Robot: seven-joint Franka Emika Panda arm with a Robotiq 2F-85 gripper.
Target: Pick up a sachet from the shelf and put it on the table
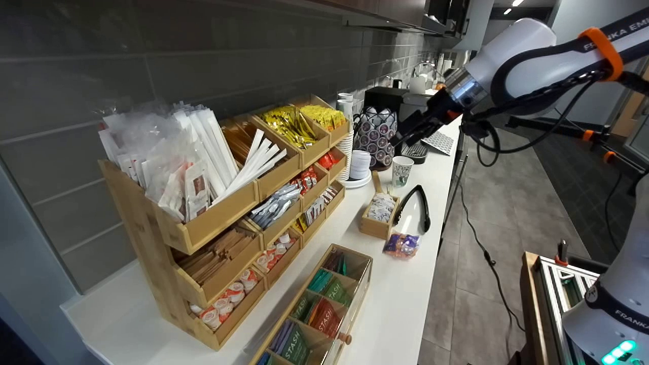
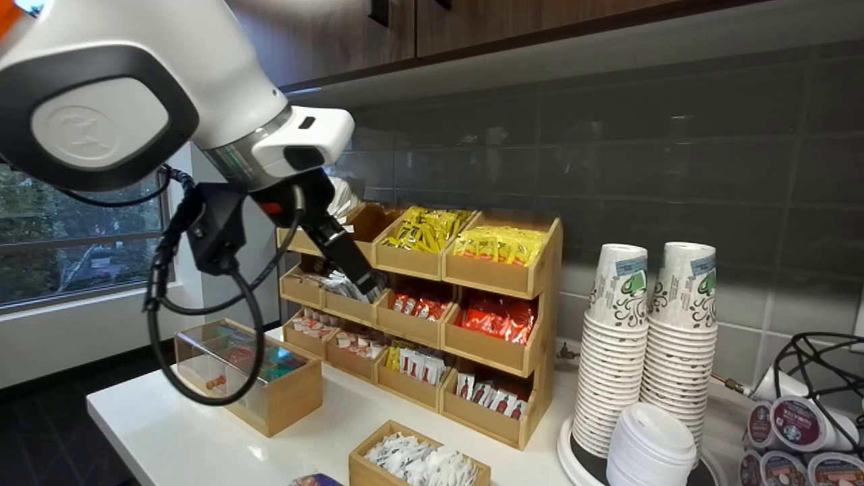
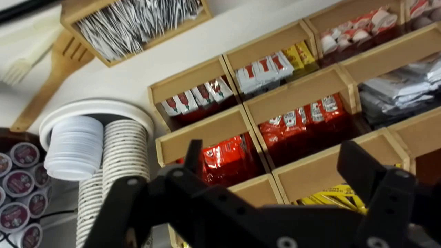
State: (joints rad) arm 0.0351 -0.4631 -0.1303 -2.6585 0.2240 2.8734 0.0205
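Note:
The glossy yellow-gold sachets lie piled in a top-tier bin of the wooden shelf, visible in both exterior views [image 1: 289,126] [image 2: 424,233]. They show partly in the wrist view [image 3: 334,198], half covered by my gripper. A neighbouring top bin also holds yellow packets [image 2: 499,244]. The tiered shelf [image 1: 137,243] [image 2: 550,270] [image 3: 203,134] stands on the white table [image 1: 390,299] [image 2: 304,445] [image 3: 113,82]. My gripper [image 1: 397,141] [image 2: 370,287] [image 3: 272,150] is open, with nothing between its fingers. It hangs in the air in front of the shelf, pointing obliquely down, apart from the sachets.
A wooden tea box [image 2: 293,398] stands before the shelf. Nearby are a wooden box of white packets [image 1: 375,227], black tongs [image 1: 427,218], a purple-orange packet [image 1: 403,246], a paper cup [image 1: 402,170] and cup stacks [image 2: 614,351]. Cabinets [image 2: 486,23] overhang the counter.

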